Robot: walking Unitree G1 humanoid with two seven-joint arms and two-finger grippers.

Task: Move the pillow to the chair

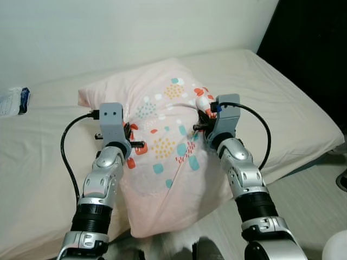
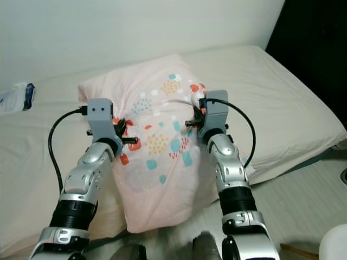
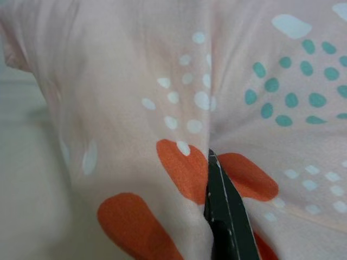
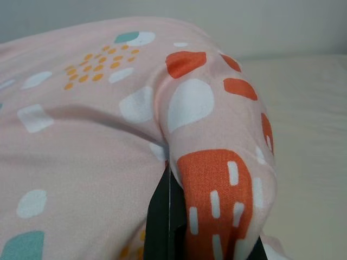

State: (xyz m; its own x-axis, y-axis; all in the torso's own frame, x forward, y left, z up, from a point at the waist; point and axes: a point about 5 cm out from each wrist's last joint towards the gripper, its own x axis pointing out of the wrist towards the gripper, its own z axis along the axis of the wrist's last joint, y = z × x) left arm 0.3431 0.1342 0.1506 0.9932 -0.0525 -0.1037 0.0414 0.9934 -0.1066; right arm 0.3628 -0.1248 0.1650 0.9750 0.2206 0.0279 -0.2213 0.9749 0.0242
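Cream sheets cover the bed (image 1: 282, 103) by the pale wall, and above it hangs the pink cotton pillow (image 1: 162, 157) printed with orange, teal and white shapes, its near end overhanging the edge. My left gripper (image 1: 129, 142) pinches cloth at one side, my right gripper (image 1: 201, 123) at the other. I'd move both together, evenly, keeping the pinches deep so the cloth won't slip.

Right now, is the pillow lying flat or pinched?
Pinched. The pillow bunches where the left gripper and right gripper squeeze its cloth above the bed.
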